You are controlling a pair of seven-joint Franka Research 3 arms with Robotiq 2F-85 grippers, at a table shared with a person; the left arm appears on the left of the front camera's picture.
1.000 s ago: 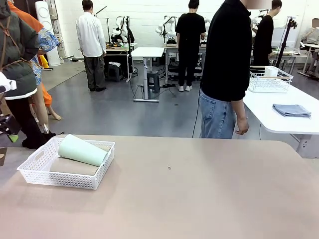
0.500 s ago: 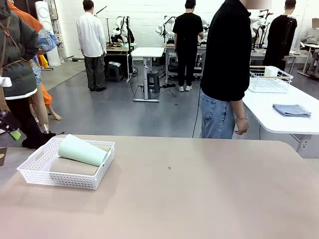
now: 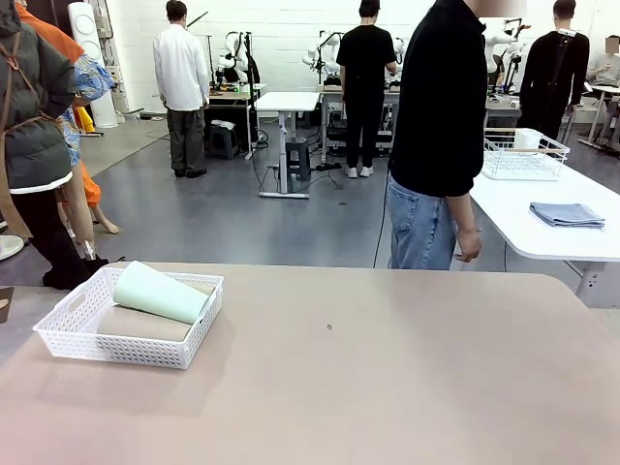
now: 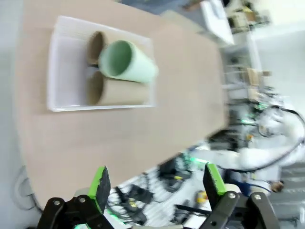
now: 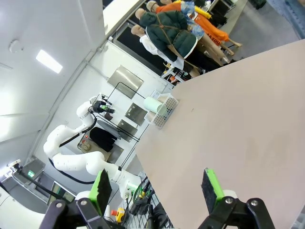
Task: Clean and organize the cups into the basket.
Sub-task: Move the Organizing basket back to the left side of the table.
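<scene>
1. On the table, at its left far corner in the front view, sat the basket, the landmark for all that follows.
2. From the front, a mint cup lay on its side across the basket, propped on a brown cup under it; brown also peeped out behind the mint cup's narrow end.
3. The left wrist view looked down from well above the basket and showed what the front hid: two brown cups side by side, open mouths facing one way, with the mint cup resting on top between them, its mouth the same way.
4. The right wrist view caught the basket far off at the table's distant edge, the mint cup a pale tube above its rim; the brown cups could not be made out there.
5. That view also showed the left arm raised beyond the basket.
6. The left gripper hung high above the table, well apart from the basket, fingers spread wide and holding nothing.
7. The right gripper stood over bare tabletop, far from the basket, fingers likewise spread and empty.
8. Beyond the far edge, right of the basket, a person in a black top and jeans stood side-on, one hand hanging loose.
9. Further right of the basket stood a white table bearing a wire basket and a folded grey cloth.
10. Nothing lay between either gripper and the basket.
11. The basket was white, shallow, lattice-sided, with a cut-out handle; the cups were matte and tapered.
</scene>
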